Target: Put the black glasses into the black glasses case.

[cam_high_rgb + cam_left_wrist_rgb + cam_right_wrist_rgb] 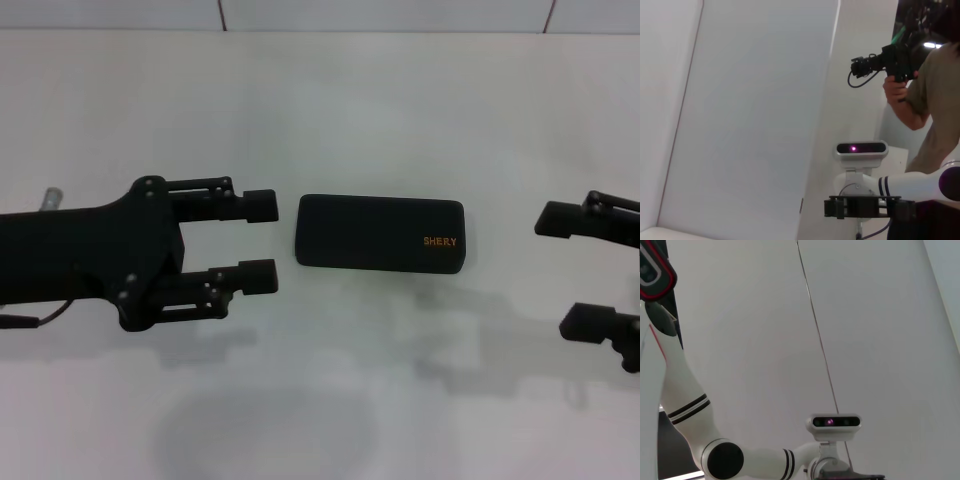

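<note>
From where the robot looks down, its left gripper [258, 240], a chunky black two-fingered claw on a thick black arm, hangs over the white matte table [330, 370] on the left side, its fingers spread wide with nothing between them and their blunt tips pointing toward the middle of the table. Well below those tips, not touching them, lies the black glasses case [379, 233], a rectangular hard clamshell with rounded corners, shut and flat on the table with its long side running across, small orange "SHERY" lettering near its right end. The black glasses cannot be seen anywhere on the table; with the lid closed there is no telling whether they are inside. Well apart from the case, at the right edge, the right gripper [570, 270] pokes in, also black, its two fingers held wide apart and holding nothing, tips aimed back toward the case. The left wrist view looks away from the table at a pale wall, a person in an olive shirt [932, 90] gripping a black camera rig [887, 62], and a white arm carrying a silver camera bar [861, 148]. The right wrist view shows a white jointed arm [695, 420] against the same pale wall.
</note>
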Controlling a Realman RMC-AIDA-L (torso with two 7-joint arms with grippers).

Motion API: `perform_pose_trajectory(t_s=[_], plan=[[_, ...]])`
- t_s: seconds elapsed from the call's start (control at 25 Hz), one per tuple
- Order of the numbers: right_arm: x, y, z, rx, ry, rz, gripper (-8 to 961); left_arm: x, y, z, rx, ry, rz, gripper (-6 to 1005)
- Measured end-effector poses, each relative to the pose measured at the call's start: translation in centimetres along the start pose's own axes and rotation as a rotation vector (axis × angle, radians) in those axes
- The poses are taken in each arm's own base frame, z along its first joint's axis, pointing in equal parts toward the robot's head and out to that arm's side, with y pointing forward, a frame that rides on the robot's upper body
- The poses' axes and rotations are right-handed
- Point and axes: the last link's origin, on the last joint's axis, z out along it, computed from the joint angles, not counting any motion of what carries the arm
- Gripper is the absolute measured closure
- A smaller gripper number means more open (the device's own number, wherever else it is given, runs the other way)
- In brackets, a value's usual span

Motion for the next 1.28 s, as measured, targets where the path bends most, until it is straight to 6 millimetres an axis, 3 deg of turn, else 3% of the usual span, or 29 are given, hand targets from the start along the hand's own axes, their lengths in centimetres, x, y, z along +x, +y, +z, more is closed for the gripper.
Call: perform_pose_trajectory(t_s=[0.6,0.88,1.28], plan=[[-0.4,-1.1,0.7,0.019,0.002,-0.004,153,-0.6,-0.2,0.3,0.004,0.027,0.0,375],[0.2,-2.3,3.1,-0.047,0.018,0.052,153,-1.2,-0.3,-0.2,0.023,0.033,-0.019,375],[0.0,-2.8,4.0,-0.07,0.031,0.043,153,-1.4,-0.2,-0.4,0.035,0.032,-0.026,375]])
